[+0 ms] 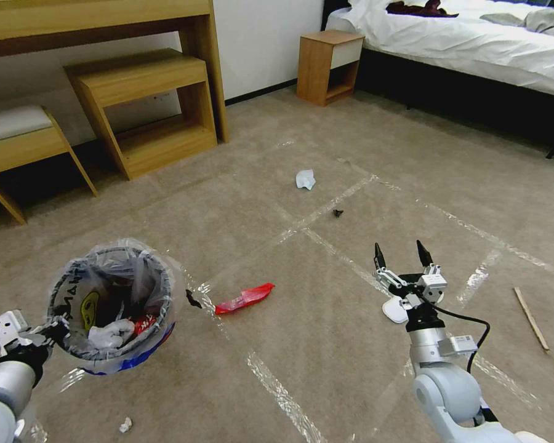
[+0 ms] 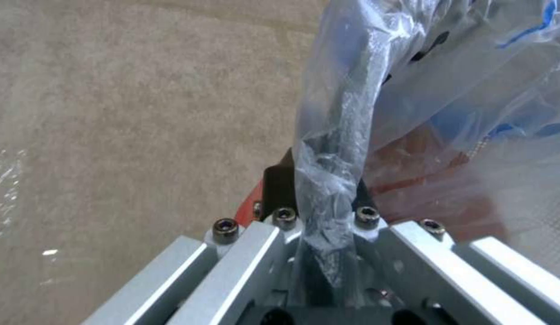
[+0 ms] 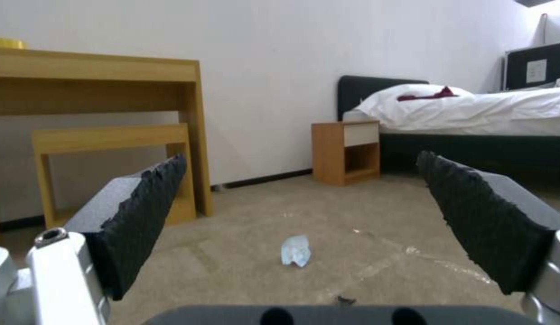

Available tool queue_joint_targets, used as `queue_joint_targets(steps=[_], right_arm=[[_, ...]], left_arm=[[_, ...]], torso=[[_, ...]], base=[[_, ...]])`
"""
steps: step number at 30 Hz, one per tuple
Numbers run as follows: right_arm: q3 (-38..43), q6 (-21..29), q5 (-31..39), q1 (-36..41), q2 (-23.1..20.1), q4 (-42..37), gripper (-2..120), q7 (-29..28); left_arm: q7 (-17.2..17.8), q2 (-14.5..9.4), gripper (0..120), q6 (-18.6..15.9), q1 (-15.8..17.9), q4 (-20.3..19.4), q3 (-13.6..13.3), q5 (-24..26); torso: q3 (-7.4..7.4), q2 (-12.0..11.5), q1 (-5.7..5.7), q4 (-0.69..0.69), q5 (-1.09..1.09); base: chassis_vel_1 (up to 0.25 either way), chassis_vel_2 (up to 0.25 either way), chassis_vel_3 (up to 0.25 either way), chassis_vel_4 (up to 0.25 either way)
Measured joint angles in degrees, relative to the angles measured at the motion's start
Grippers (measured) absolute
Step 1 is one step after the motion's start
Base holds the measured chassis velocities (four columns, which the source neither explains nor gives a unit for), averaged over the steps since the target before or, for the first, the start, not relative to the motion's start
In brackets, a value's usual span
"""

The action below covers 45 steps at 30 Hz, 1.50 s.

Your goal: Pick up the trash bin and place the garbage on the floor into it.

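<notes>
The trash bin [image 1: 114, 307], round and lined with a crinkly clear bag, hangs tilted at the lower left with white wads and red wrappers inside. My left gripper [image 1: 54, 331] is shut on its rim; the left wrist view shows the bin wall [image 2: 424, 171] and the bag [image 2: 334, 153] pinched between its jaws. Garbage lies on the carpet: a red wrapper [image 1: 245, 298], a pale tissue wad [image 1: 305, 179] [image 3: 295, 251], a small dark scrap [image 1: 338, 213], a wooden stick [image 1: 531, 319] and a white wad [image 1: 125, 424]. My right gripper [image 1: 402, 253] is open above the floor, facing the tissue, with nothing held.
A wooden desk [image 1: 98, 24] with a low shelf [image 1: 148, 111] and a bench [image 1: 18, 144] line the left wall. A nightstand [image 1: 329, 64] and a bed [image 1: 468, 49] stand at the back right. Tape strips [image 1: 326, 209] cross the carpet. A flat white part shows on my right wrist.
</notes>
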State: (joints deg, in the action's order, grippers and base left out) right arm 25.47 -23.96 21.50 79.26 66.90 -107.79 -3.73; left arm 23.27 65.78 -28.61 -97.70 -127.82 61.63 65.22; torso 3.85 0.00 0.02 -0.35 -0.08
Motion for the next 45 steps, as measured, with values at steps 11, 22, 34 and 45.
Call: queue_joint_targets(steps=[11,22,34,45], right_arm=[[-0.4,-0.2,0.0,-0.6,-0.6,0.5,98,0.1],[-1.4,-0.5,0.3,-1.3,-0.6,0.5,99,0.0],[-3.3,1.3,3.2,-2.8,-3.3,0.9,99,-1.0],[-12.9,12.0,12.8,-11.0,-13.3,-0.1,99,-6.4]], left_arm=[[0.1,-0.2,1,-0.1,-0.2,0.3,0.0,0.2],[0.1,-0.1,1,-0.1,-0.4,0.3,0.0,0.2],[0.1,-0.4,1,-0.1,-0.2,1.1,-0.2,0.2],[0.1,-0.1,1,-0.3,-0.1,1.1,-0.7,0.0]], torso=[[0.01,0.0,0.0,0.0,0.01],[0.02,0.0,0.0,0.0,0.0],[0.0,0.0,0.0,-0.01,0.0],[0.01,0.0,0.0,0.0,0.0]], base=[[-0.156,0.165,0.16,-0.164],[-0.083,0.083,0.086,-0.083],[0.0,0.0,0.0,0.0],[0.0,0.0,0.0,0.0]])
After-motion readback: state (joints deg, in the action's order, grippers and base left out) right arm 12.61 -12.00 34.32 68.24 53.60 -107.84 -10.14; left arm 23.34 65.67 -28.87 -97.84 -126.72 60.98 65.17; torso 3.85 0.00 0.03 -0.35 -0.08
